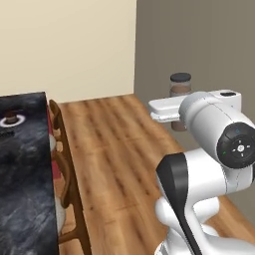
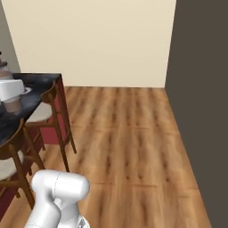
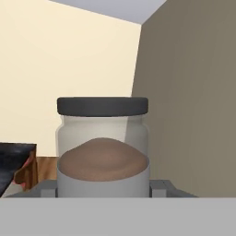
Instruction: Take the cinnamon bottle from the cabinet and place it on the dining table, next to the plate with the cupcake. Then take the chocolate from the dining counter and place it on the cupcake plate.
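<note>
My gripper [image 3: 103, 190] is shut on the cinnamon bottle [image 3: 102, 147], a clear jar with a dark lid and brown powder inside; the fingers [image 3: 159, 186] sit at its sides low down. In the left base view the cinnamon bottle [image 1: 180, 87] stands upright in the gripper [image 1: 173, 115], above the wooden floor and close to the grey wall. The cupcake [image 1: 10, 116] sits on its white plate [image 1: 20, 118] on the dark marble dining table [image 1: 25, 189], far to the left of the bottle. The white hand [image 2: 10, 89] also appears at the left edge. The chocolate is out of view.
Wooden chairs [image 1: 62, 164] [image 2: 44, 111] line the table's [image 2: 38, 82] near side. A grey wall [image 1: 199, 45] runs along the right. Open wooden floor [image 2: 129, 133] lies between table and wall.
</note>
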